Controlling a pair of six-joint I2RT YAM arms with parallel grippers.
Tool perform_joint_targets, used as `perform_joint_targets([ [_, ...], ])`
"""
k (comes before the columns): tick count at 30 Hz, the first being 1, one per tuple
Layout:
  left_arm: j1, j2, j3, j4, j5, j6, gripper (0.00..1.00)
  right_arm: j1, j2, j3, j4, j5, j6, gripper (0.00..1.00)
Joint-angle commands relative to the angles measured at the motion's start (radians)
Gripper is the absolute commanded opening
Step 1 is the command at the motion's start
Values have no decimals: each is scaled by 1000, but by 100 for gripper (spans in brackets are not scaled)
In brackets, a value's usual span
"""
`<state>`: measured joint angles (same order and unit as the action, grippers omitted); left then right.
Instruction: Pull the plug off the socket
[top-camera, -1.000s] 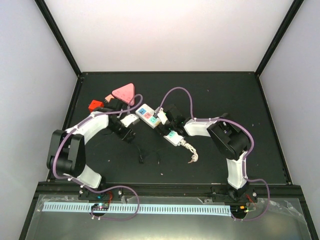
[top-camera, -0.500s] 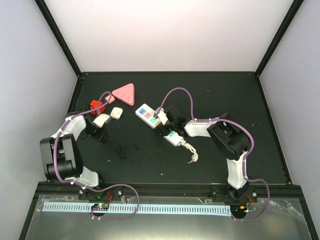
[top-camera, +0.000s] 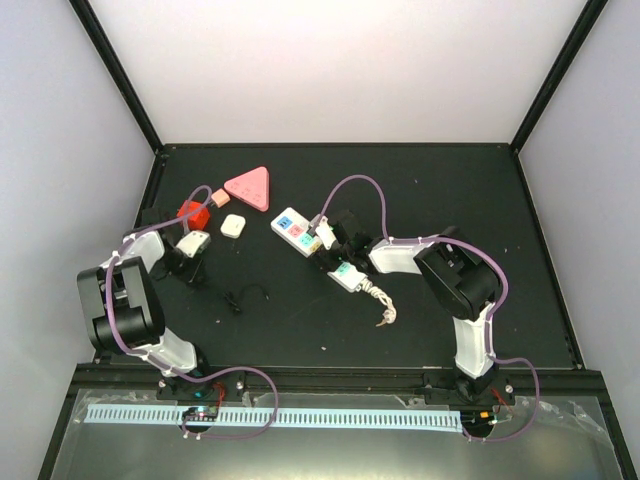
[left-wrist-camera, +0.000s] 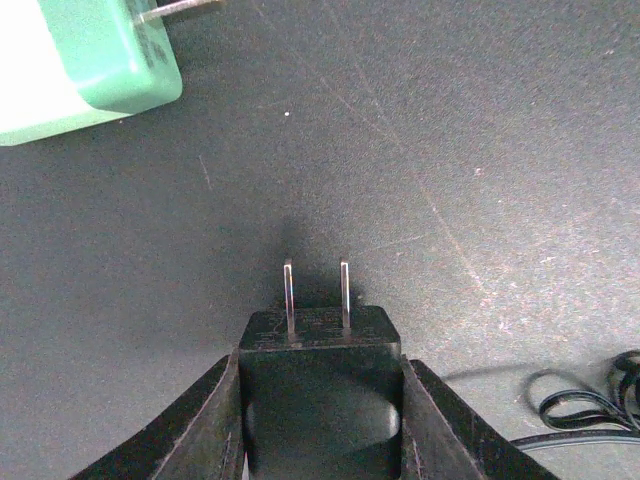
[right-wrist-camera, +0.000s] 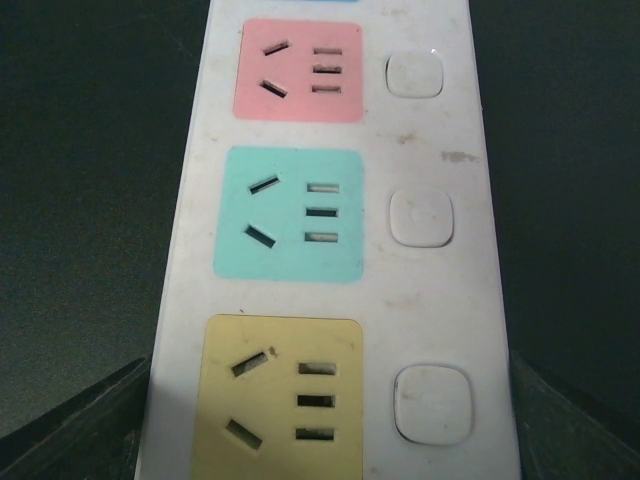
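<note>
Black plug (left-wrist-camera: 318, 352) (prongs bare) in end effector (left-wrist-camera: 318, 400)

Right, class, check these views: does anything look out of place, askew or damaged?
Nothing looks broken. The socket lies diagonally, its short cord knotted up. The plug sits clamped in the left tool, prongs bare, far from the strip. Faint smudges mark the socket's white face.

readable text: none in any view | socket (right-wrist-camera: 430, 130): no legible print or number | plug (left-wrist-camera: 318, 385): no legible label or brand
</note>
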<state>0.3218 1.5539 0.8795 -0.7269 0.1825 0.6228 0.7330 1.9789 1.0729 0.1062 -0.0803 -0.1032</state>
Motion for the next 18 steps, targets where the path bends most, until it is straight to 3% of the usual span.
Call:
perform_joint_targets([
  [1, 10, 4, -25, 46, -33, 29, 24, -17, 44, -44, -170, 37, -25, 15],
  [4, 10, -5, -41, 56, -39, 32, 50, -17, 46, -39, -176, 37, -24, 22],
  [9, 10, -49, -64, 61, -26, 37, 78, -17, 46, -40, -176, 37, -21, 45],
  [18, 10, -141, -53, 0, 53, 43, 90, -17, 40, -13, -210, 24, -17, 68],
])
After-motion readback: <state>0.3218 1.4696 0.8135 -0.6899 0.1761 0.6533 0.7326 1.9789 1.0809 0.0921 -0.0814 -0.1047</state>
